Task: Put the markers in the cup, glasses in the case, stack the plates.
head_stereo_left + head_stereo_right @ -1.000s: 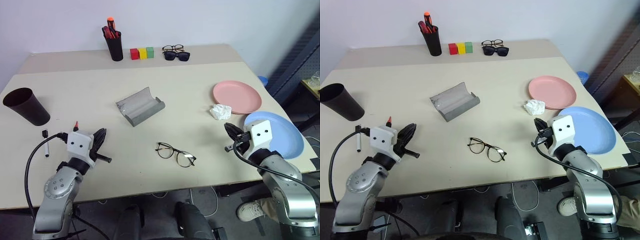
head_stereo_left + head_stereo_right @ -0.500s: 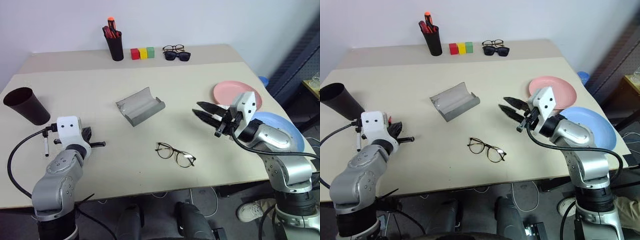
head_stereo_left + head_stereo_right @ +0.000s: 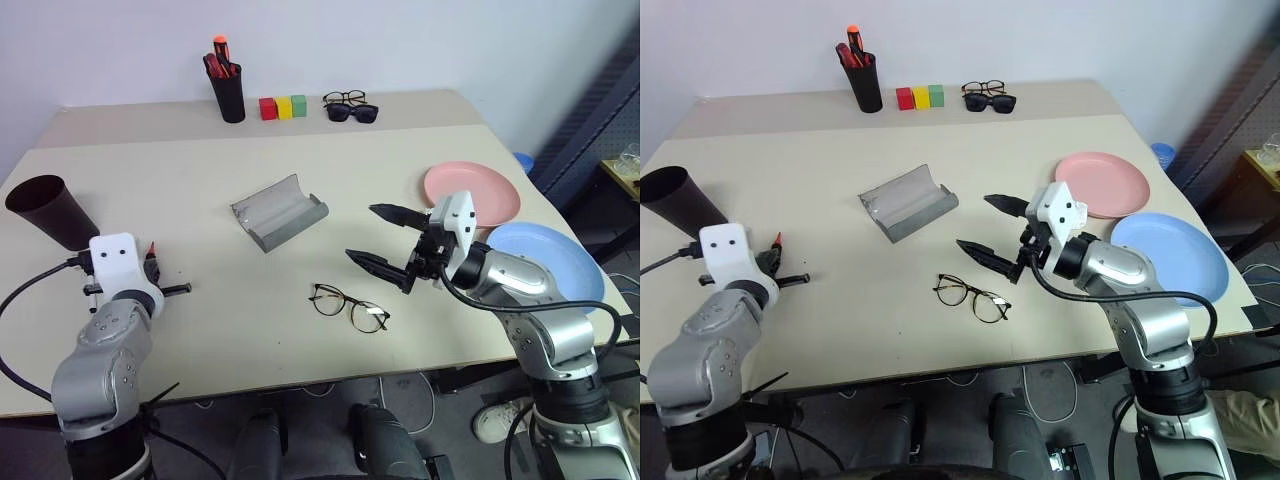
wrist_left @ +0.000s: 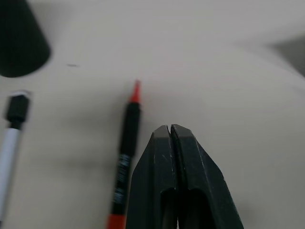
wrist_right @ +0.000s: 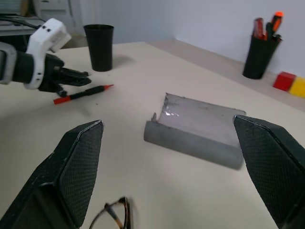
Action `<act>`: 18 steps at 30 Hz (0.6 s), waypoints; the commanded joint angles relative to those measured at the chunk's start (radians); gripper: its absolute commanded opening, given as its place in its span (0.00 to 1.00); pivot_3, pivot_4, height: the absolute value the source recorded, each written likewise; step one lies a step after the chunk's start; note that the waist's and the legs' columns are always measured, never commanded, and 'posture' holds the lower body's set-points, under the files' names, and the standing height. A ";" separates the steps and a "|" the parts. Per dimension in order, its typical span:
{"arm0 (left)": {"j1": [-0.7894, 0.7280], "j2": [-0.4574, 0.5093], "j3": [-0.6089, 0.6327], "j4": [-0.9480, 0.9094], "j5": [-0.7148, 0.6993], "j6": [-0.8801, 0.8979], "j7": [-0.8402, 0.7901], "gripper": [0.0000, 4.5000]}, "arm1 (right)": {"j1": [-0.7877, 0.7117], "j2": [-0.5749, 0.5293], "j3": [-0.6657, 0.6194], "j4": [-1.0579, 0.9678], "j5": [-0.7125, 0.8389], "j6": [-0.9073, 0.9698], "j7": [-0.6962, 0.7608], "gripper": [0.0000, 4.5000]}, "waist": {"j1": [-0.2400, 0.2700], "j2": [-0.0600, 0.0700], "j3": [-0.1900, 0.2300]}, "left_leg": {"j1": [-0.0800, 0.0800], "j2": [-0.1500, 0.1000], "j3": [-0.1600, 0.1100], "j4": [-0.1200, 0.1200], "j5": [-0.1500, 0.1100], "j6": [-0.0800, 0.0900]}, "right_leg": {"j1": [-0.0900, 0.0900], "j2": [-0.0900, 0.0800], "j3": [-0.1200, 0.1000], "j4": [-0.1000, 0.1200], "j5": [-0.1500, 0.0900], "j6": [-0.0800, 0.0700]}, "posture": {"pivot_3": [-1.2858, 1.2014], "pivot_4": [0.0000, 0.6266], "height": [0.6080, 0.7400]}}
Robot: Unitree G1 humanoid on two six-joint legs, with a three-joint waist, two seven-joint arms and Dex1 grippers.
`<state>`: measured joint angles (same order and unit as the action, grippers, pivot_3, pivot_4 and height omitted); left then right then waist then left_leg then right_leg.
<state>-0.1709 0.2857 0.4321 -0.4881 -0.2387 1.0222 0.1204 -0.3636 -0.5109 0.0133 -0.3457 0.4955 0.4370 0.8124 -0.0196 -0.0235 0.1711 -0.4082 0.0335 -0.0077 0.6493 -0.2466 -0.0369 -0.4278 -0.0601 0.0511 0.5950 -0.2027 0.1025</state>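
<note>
Two pincers stand over the beige worktop point(image 3: 200, 190). We see the right pincer point(image 3: 385, 238) held above the surface with its jaws spread wide, empty, just above the glasses point(image 3: 349, 306), which lie flat near the front edge. Beyond it sits the case point(image 3: 279, 212), lying open near the middle of the worktop. Our left pincer point(image 4: 170, 138) has its jaws pressed together and grips nothing; it hangs just beside the red-capped marker point(image 4: 126, 148), which lies on the surface, with the white marker point(image 4: 11, 133) near it on the far side. We see the cup point(image 3: 50, 211) upright at the left edge, close behind those markers. At the right, the pink plate point(image 3: 474, 192) and the blue plate point(image 3: 545, 268) lie side by side, unstacked.
</note>
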 commanded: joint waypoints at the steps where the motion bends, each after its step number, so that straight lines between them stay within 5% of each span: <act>1: -0.054 0.023 0.056 0.015 0.033 0.072 0.041 0.00 | -0.032 0.010 0.011 0.008 -0.004 -0.032 0.016 0.98 | 0.001 0.000 0.000 | 0.000 0.000 0.000 0.000 0.000 0.000 | 0.000 0.000 0.000 0.000 0.000 0.000 | 0.52 0.24 1.00; 9: -0.119 0.036 0.070 -0.005 0.053 0.168 0.046 0.00 | -0.050 0.013 0.031 0.053 -0.035 -0.077 0.035 0.98 | 0.001 -0.001 0.000 | 0.000 0.000 0.000 -0.001 0.000 0.000 | 0.000 0.000 0.000 0.001 0.000 0.000 | 0.52 0.24 1.00; 12: -0.124 0.037 0.087 -0.029 0.030 0.219 0.020 0.20 | -0.055 0.020 0.028 0.074 -0.051 -0.099 0.029 1.00 | 0.001 -0.001 0.000 | 0.000 0.000 0.000 -0.001 0.000 0.000 | 0.000 0.000 0.000 0.001 0.000 0.000 | 0.52 0.24 1.00; 18: -0.141 0.043 0.099 -0.053 0.040 0.295 0.004 0.84 | -0.055 0.027 0.030 0.096 -0.064 -0.122 0.033 1.00 | 0.000 -0.001 0.000 | 0.000 0.000 0.000 -0.001 0.000 0.000 | 0.000 0.000 0.000 0.001 0.000 0.000 | 0.52 0.24 1.00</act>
<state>-0.2927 0.3125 0.5075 -0.4962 -0.2070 1.2970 0.1304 -0.3995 -0.4893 0.0521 -0.2332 0.4294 0.3366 0.8423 -0.0199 -0.0244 0.1716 -0.4080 0.0334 -0.0077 0.6487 -0.2465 -0.0371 -0.4279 -0.0599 0.0511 0.5960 -0.2027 0.1029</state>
